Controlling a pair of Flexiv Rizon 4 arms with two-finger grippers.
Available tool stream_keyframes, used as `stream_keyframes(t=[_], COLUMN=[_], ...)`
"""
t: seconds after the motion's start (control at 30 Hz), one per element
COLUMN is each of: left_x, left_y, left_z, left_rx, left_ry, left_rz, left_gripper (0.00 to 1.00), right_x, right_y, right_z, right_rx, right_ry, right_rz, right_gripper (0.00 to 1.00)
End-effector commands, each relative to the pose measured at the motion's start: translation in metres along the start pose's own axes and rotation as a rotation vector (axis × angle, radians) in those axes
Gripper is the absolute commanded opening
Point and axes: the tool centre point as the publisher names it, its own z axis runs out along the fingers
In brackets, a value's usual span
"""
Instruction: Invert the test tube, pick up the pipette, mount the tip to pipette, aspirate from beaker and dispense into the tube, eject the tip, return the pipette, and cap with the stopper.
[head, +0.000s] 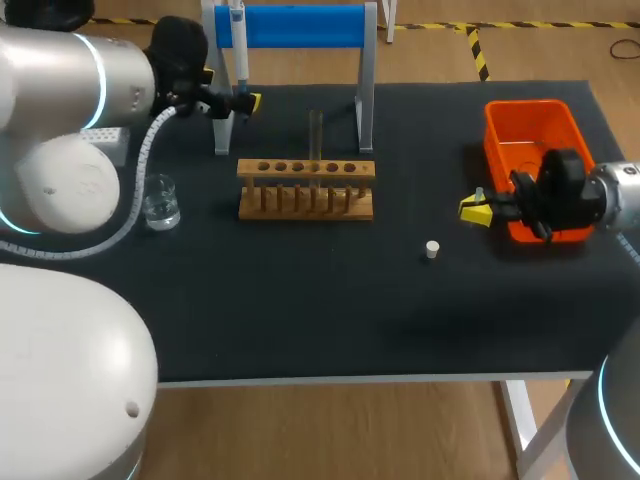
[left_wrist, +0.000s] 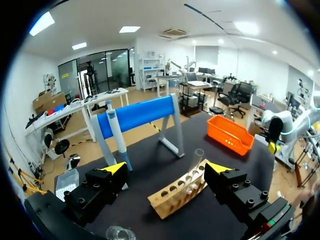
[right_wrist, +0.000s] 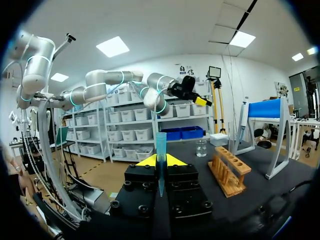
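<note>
— Across the far side of the black worktop (head: 300, 300) we have the blue-barred stand (head: 300, 25), the biggest thing on it. What comes next?

— The orange bin (head: 520, 135) at the far right, then the wooden rack (head: 306, 200) in the middle, just nearer than the stand.

— And our arms?

— Our left hand (left_wrist: 167, 169) hangs at the far left by the stand's left leg, fingers spread wide and nothing between them. The pipette (left_wrist: 116, 132) hangs upright from the left end of the bar, just ahead of one finger. Our right hand (right_wrist: 160, 161) is over the right of the worktop, just beside the bin's near left corner, clamped on the pipette tip (right_wrist: 160, 142), whose wide end sticks out past the fingertips.

— Smaller things?

— We see a white tip box (head: 105, 145) at the far left edge, partly hidden by our left arm. The beaker (head: 160, 203), with clear liquid in it, stands left of the rack and apart from it.

— Where is the test tube?

— The test tube (head: 315, 140) stands upright in the rack, fourth hole from the left, open mouth up. The stopper (head: 432, 249) lies by itself on the worktop, nearer than the rack and to its right, between the rack and our right hand, touching neither.
</note>
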Motion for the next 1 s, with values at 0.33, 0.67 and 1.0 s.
stream_keyframes(t=[0.33, 0.67, 1.0], left_x=[0.001, -0.011, -0.024], left_y=[-0.005, -0.008, -0.011], left_z=[0.020, 0.033, 0.048], left_rx=[0.019, 0.040, 0.057], left_ry=[-0.264, -0.366, -0.455], left_rz=[-0.035, -0.078, -0.137], left_gripper=[1.00, 1.00, 1.00], right_x=[0.000, 0.000, 0.000], right_y=[0.000, 0.000, 0.000], right_z=[0.000, 0.000, 0.000], right_rx=[0.001, 0.001, 0.001], right_ry=[0.000, 0.000, 0.000], right_rz=[0.000, 0.000, 0.000], right_gripper=[0.00, 0.00, 0.00])
